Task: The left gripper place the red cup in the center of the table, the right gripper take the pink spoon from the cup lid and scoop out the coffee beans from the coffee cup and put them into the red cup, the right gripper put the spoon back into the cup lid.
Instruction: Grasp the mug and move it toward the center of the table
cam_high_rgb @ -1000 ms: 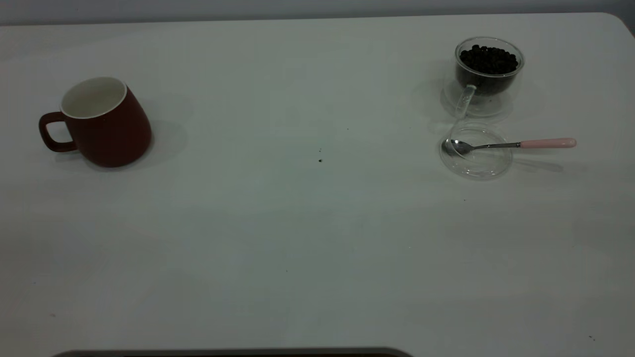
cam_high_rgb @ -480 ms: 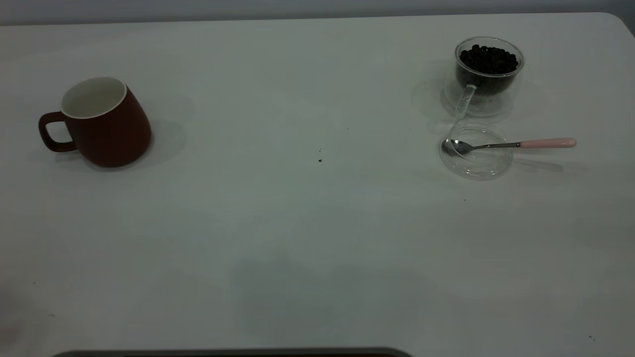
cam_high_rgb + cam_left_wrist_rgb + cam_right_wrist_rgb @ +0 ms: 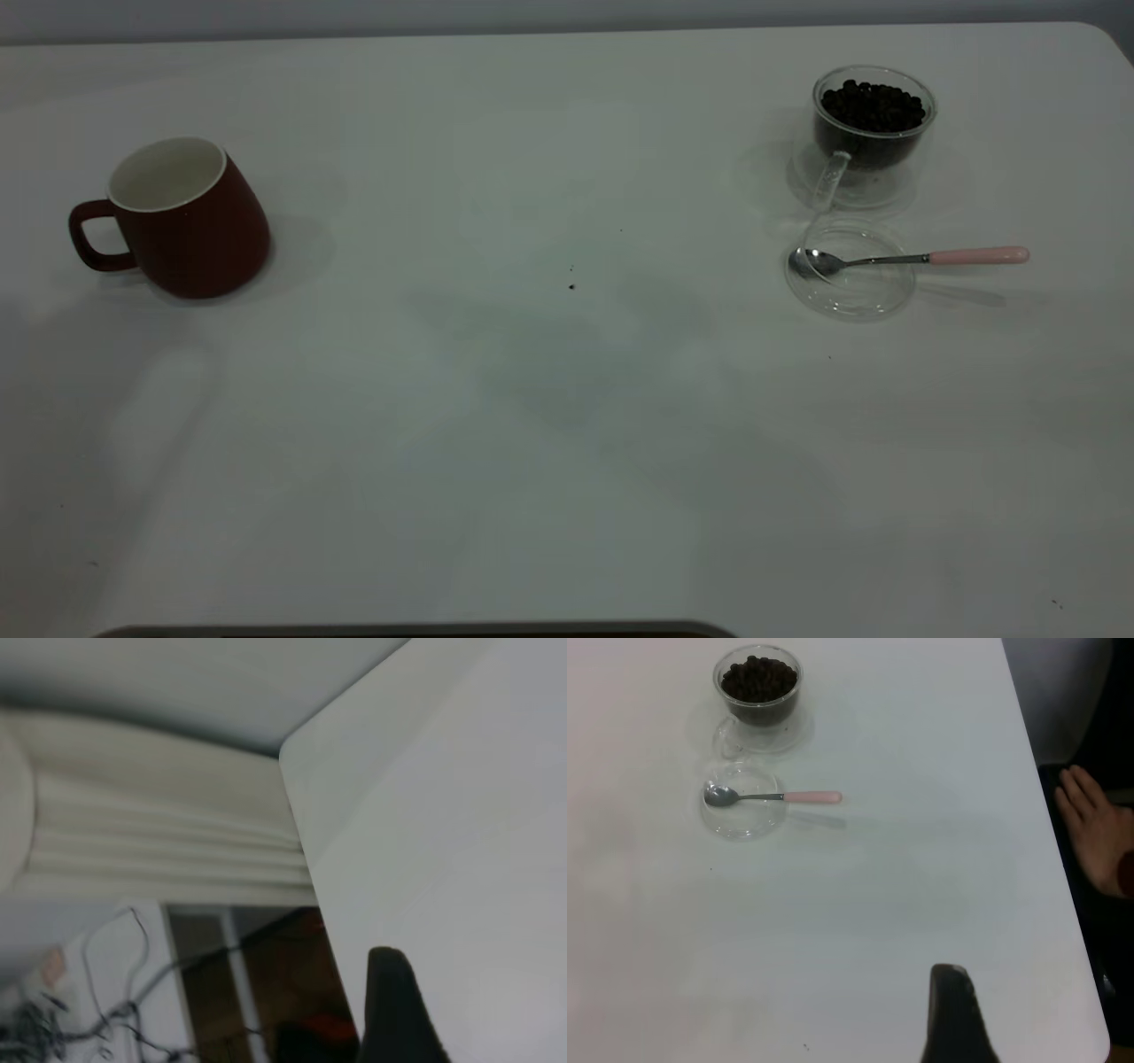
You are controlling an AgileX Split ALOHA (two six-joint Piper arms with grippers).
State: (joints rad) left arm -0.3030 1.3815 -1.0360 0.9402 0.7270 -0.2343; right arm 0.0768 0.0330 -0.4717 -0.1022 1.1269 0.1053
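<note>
The red cup (image 3: pixel 177 217) stands at the table's left, handle pointing left, its white inside empty. The glass coffee cup (image 3: pixel 873 120), full of dark beans, stands at the far right. In front of it lies the clear cup lid (image 3: pixel 850 270). The pink-handled spoon (image 3: pixel 904 259) rests with its bowl in the lid and its handle pointing right. The right wrist view shows the coffee cup (image 3: pixel 757 687), lid (image 3: pixel 742 806) and spoon (image 3: pixel 780 797) far off. Neither gripper shows in the exterior view. A dark part of my left gripper (image 3: pixel 394 1010) hangs over a table corner. My right gripper (image 3: pixel 952 1014) is over bare table.
Small dark specks (image 3: pixel 571 286) lie near the table's middle. A person's hand (image 3: pixel 1099 837) rests just off the table's edge in the right wrist view. The left wrist view shows the table's corner edge (image 3: pixel 301 815), a curtain and cables beyond it.
The cup, coffee cup, lid and spoon have not moved. Soft shadows have shifted across the near half of the table.
</note>
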